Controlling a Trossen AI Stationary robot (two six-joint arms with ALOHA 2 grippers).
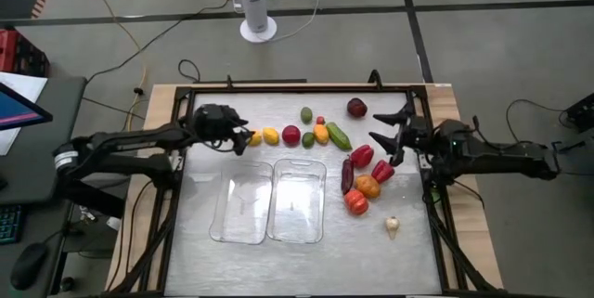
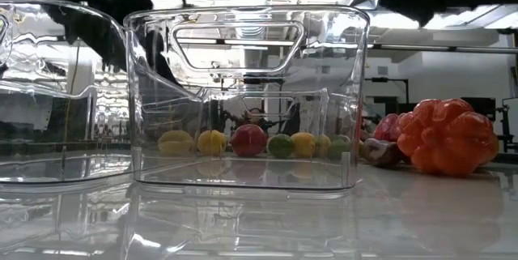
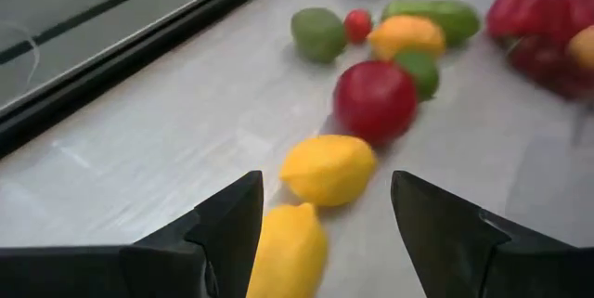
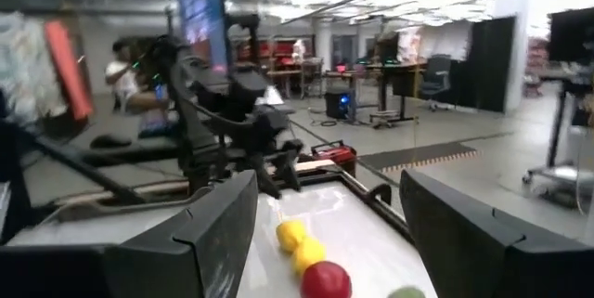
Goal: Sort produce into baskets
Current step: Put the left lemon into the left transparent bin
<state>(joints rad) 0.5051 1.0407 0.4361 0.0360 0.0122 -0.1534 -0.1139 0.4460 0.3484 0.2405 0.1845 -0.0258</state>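
Produce (image 1: 320, 135) lies in row on table (image 1: 204, 159) behind two clear baskets (image 1: 297, 200), more pieces piled to right. Both baskets hold nothing. Left gripper (image 3: 320, 219) low over yellow lemon (image 3: 288, 252), fingers (image 3: 227, 233) apart, one each side. Second lemon (image 3: 328, 169) just beyond, red apple (image 3: 375, 101) next. Right gripper (image 1: 385, 138) hangs above red pepper (image 1: 362, 156), fingers apart.

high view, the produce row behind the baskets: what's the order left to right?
Left gripper open over the first yellow piece → yellow lemon → red round fruit → small green piece → orange-yellow piece → long green piece.
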